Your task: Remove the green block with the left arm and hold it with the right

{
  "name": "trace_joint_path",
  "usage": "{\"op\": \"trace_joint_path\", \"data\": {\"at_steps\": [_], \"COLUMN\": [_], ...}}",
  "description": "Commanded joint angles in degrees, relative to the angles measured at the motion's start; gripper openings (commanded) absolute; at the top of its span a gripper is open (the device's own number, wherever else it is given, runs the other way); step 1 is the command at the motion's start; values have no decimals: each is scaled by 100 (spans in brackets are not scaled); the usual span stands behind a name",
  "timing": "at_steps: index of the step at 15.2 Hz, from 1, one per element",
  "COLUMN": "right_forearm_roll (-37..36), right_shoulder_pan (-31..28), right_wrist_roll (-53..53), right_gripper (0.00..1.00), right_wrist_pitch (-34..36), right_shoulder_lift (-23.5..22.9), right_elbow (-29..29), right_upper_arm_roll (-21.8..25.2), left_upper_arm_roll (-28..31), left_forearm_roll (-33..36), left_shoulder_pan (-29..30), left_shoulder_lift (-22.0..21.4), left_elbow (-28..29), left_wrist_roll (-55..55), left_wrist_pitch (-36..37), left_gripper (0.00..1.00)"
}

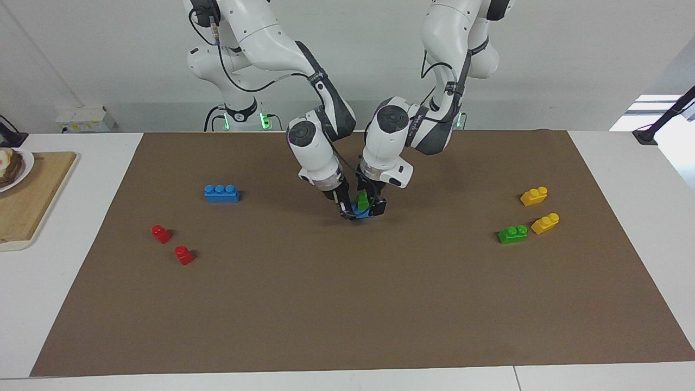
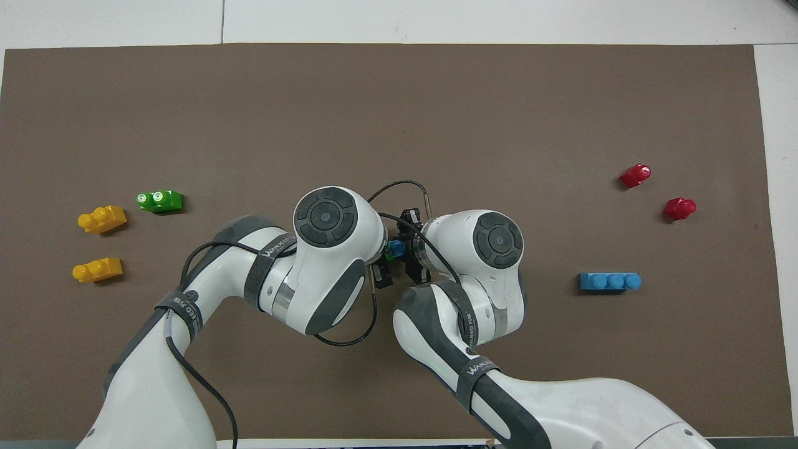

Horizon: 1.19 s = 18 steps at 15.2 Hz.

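Observation:
A green block (image 1: 362, 202) sits on a short blue brick (image 1: 359, 213) at the middle of the brown mat (image 1: 347, 304). My left gripper (image 1: 371, 202) is at the green block and is still open. My right gripper (image 1: 347, 210) is shut on the blue brick under it, low over the mat. In the overhead view both wrists cover most of the stack; only slivers of the green block (image 2: 389, 252) and the blue brick (image 2: 398, 247) show between the left gripper (image 2: 384, 259) and the right gripper (image 2: 409, 248).
A second green block (image 1: 512, 234) and two yellow bricks (image 1: 534, 196) (image 1: 545, 223) lie toward the left arm's end. A long blue brick (image 1: 221, 193) and two red bricks (image 1: 161, 233) (image 1: 184, 254) lie toward the right arm's end. A wooden board (image 1: 27, 206) lies off the mat.

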<state>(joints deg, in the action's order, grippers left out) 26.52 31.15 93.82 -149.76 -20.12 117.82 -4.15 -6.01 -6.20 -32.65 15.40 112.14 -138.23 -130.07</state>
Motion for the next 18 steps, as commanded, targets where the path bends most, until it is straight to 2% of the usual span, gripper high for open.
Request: {"op": "trace_joint_path", "data": {"at_steps": [1,5,9,10,15,16,18], "right_forearm_roll": [239,660,679,679,679,679,679], "right_shoulder_pan": [31,22,22,22,22,31,31], "right_wrist_roll": [31,23,5,5,-21,-21,-30], "right_gripper": [0,0,0,0,0,0,0], "right_wrist_pitch": [-185,-361,-396,-396,-396,-396,-396], "right_shoulder_lift": [-45,-71,-80,-80,-80,-80,-80], "right_elbow": [4,-5,-5,-5,-5,-5,4], "right_upper_arm_roll": [1,1,10,10,10,10,10], "left_upper_arm_roll": [73,73,73,73,73,73,73], "left_forearm_roll": [31,31,31,31,31,31,31], "left_shoulder_pan": [-84,-84,-75,-75,-57,-48,-5], "left_shoulder_lift": [-98,-98,-116,-116,-221,-265,-361], "left_elbow": [150,150,150,150,141,141,133], "left_wrist_roll": [76,199,463,463,656,674,744], "left_wrist_pitch": [-97,-80,17,17,96,140,219], "left_gripper": [100,100,92,86,9,0,0]}}
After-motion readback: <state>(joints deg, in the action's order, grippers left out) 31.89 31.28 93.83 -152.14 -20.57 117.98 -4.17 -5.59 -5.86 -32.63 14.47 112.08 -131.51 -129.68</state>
